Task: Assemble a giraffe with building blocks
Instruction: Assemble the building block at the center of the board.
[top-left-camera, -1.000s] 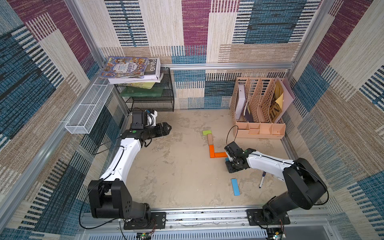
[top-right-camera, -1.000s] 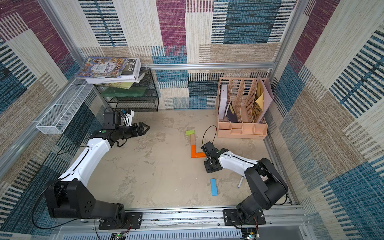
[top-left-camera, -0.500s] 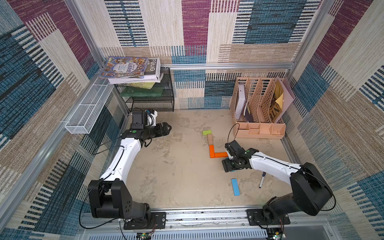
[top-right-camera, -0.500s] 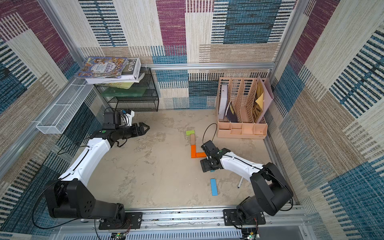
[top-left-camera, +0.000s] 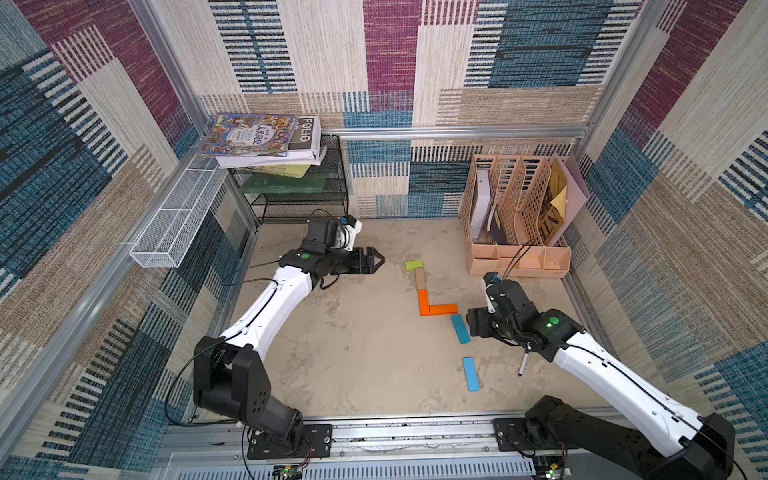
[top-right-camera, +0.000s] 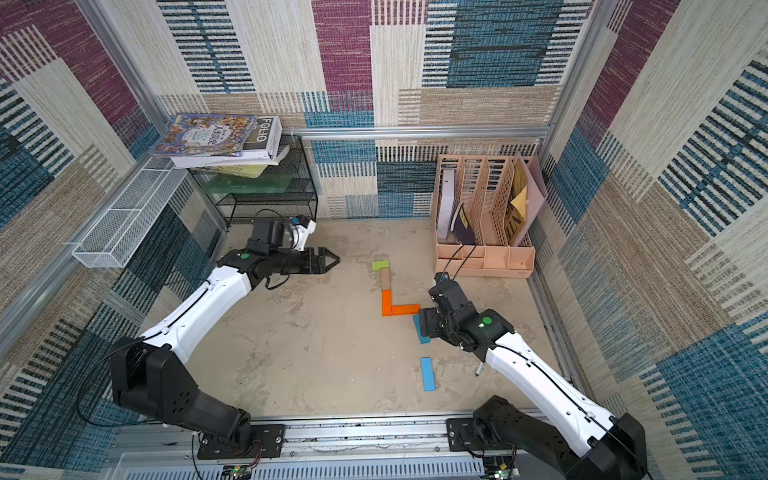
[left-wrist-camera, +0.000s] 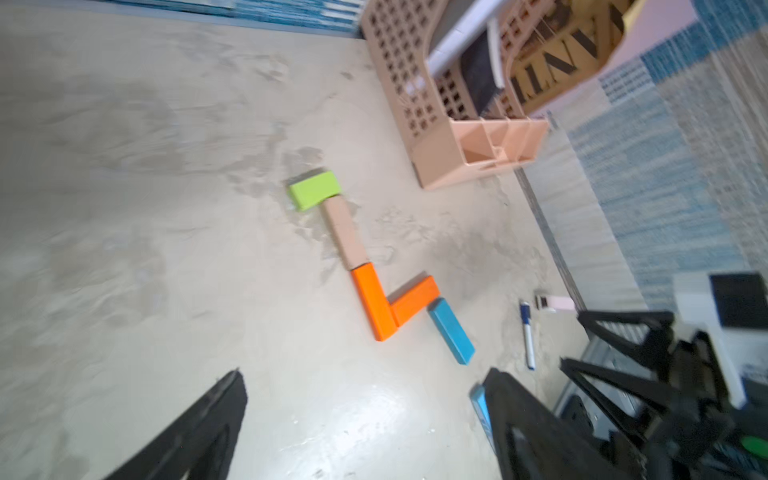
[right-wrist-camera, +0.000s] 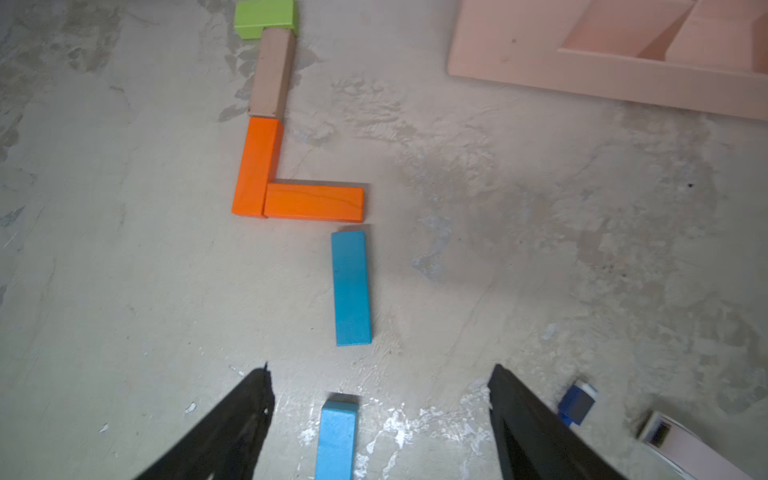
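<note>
The giraffe lies flat mid-table: a green block, a tan block and two orange blocks in an L. One blue block lies free just under the L's right end, a small gap apart and slightly slanted. A second blue block lies alone nearer the front. My right gripper hovers open beside the first blue block; in the right wrist view that gripper holds nothing, with the second blue block on the table below its jaws. My left gripper stands open and empty at the left.
A marker pen lies under my right forearm. A peach file organizer stands at the back right. A black wire shelf with books is at the back left, and a white wire basket hangs on the left wall.
My right gripper has opened and let go of the blue block under the orange L, then drawn back a little to the right. The left arm has moved to the right.
</note>
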